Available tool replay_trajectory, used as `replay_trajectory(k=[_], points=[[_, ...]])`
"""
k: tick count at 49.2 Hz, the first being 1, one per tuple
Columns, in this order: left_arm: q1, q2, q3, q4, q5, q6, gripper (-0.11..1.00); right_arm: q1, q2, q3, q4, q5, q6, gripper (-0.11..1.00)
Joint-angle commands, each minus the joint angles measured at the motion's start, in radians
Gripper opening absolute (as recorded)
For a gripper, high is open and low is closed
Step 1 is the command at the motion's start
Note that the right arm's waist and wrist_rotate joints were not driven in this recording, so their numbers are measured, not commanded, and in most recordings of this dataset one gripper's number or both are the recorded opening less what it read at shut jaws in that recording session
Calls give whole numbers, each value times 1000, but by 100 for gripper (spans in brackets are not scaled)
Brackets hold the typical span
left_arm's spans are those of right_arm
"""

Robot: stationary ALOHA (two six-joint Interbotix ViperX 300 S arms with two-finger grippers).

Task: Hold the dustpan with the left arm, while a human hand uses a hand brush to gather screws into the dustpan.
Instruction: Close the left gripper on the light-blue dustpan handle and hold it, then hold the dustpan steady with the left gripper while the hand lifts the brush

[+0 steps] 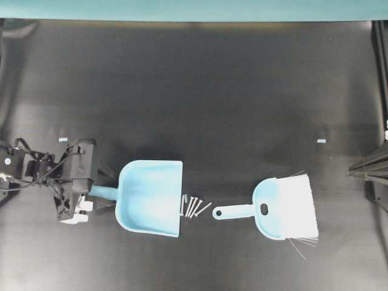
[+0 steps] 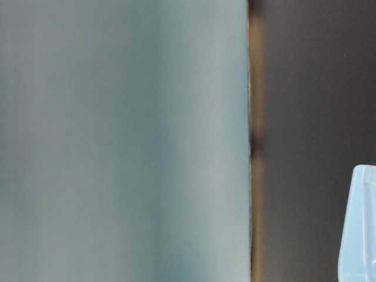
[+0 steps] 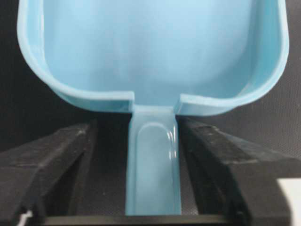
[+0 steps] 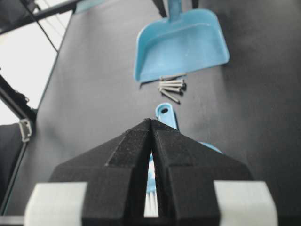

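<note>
The light blue dustpan (image 1: 151,197) (image 3: 150,47) (image 4: 181,44) lies flat on the black table, straight edge to the right. Its thin handle (image 3: 153,165) runs between the fingers of my left gripper (image 1: 104,191) (image 3: 141,123), which is open. The right finger is close to the handle; a dark gap shows on the left. Several grey screws (image 1: 194,207) (image 4: 171,86) lie just off the pan's edge. The hand brush (image 1: 285,209) (image 4: 165,115) lies to their right, handle toward them. My right gripper (image 4: 151,120) is shut and empty, off to the right of the brush. No human hand is in view.
Two tiny pale blue flecks (image 1: 63,139) (image 1: 321,140) lie on the table. A teal wall (image 1: 194,9) borders the far edge. A black frame (image 1: 379,60) stands at the right. The table-level view is mostly a blurred teal surface, with a corner of the dustpan (image 2: 359,223).
</note>
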Motion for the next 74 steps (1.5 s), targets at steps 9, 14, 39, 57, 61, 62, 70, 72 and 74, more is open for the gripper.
replay_trajectory(k=[9,14,39,57,61,62,70,72,74], points=[[-9,3,-29,3,6,-20,37,0,6,-5,-3,-9,0,0],[-9,2,-26,3,3,-32,31,0,5,-5,-3,-9,0,0],[-17,-54,60,3,-164,-15,31,0,5,-5,-3,-9,0,0],[-15,-72,66,3,-140,-11,31,0,3,-5,-3,-9,0,0],[-15,-83,67,3,-112,-14,31,0,3,-5,-3,-9,0,0],[-14,-84,67,3,-103,-15,31,0,3,-5,-3,-9,0,0],[-8,-87,60,3,-74,-25,31,0,3,-5,-3,-9,0,0],[-8,-87,55,3,-71,-26,31,0,3,-3,-3,-9,2,0],[-8,-86,54,3,-66,-28,31,0,3,-5,-3,-9,0,0]])
